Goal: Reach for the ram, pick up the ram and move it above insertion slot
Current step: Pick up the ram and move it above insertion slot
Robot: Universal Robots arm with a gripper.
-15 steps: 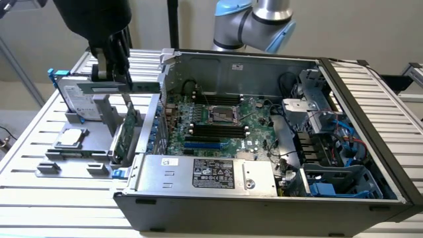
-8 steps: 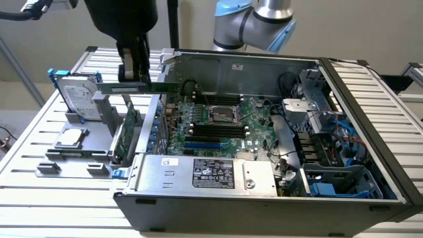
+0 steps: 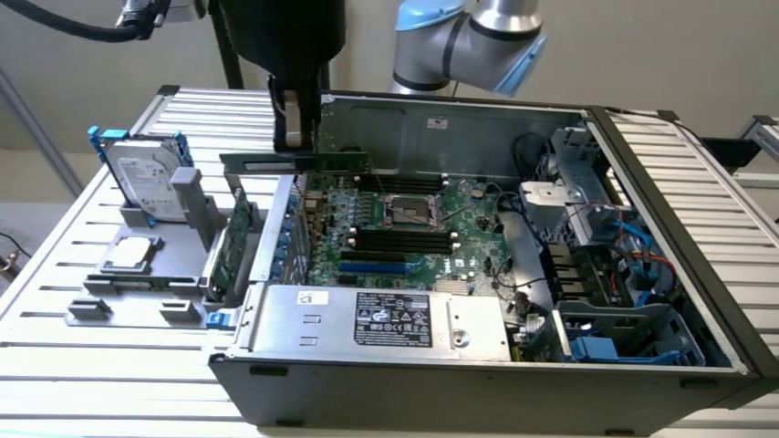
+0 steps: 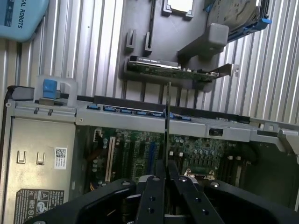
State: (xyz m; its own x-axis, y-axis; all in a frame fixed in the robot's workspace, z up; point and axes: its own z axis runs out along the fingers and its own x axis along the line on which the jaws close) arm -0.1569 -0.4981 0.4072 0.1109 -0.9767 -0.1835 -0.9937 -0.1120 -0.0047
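Pincer (image 4: 166,179) clamped on the ram (image 4: 166,126), held edge-on above the open computer case (image 3: 487,365), over the motherboard (image 3: 402,228).

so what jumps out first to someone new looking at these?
The open computer case with its green motherboard laid bare, filling the exterior view's middle and right. Next, the pincer above the board, shut on the ram, a thin stick seen edge-on in the wrist view. On the rack at the exterior view's left stands a hard drive in a blue frame.
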